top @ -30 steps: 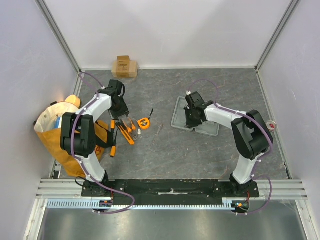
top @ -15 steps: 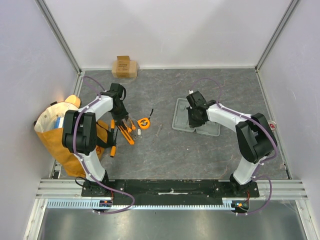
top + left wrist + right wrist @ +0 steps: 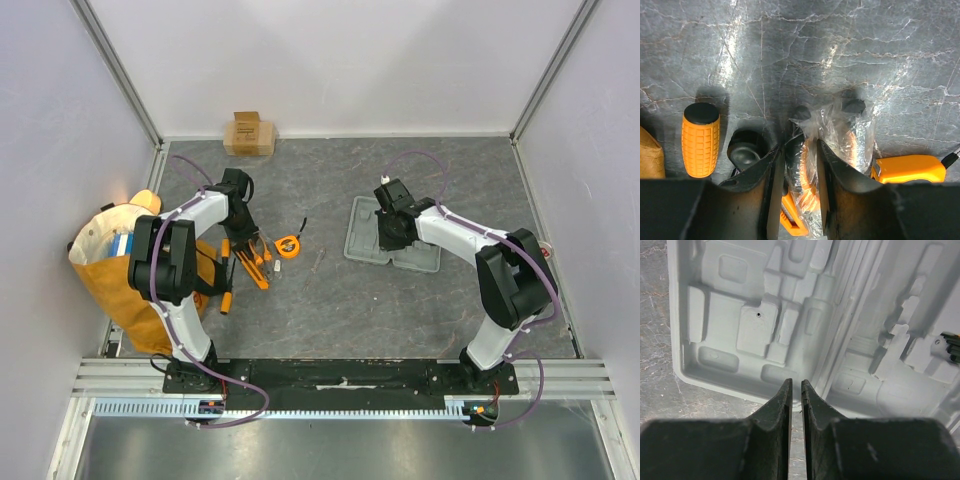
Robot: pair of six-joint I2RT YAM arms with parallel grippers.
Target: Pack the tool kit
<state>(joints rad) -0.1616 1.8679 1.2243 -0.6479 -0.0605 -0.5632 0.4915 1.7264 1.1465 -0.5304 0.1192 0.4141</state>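
Left gripper: my fingers stand apart, astride the bagged orange tool.
Tool axis: straight ahead, parallel to my fingers.
Right gripper: nearly closed, empty, over the open case.
Nearer arm: left; the case lies well apart.

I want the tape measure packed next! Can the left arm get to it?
Probably yes. The tape measure lies uncovered right beside the left fingers, though those straddle a plastic-wrapped tool.
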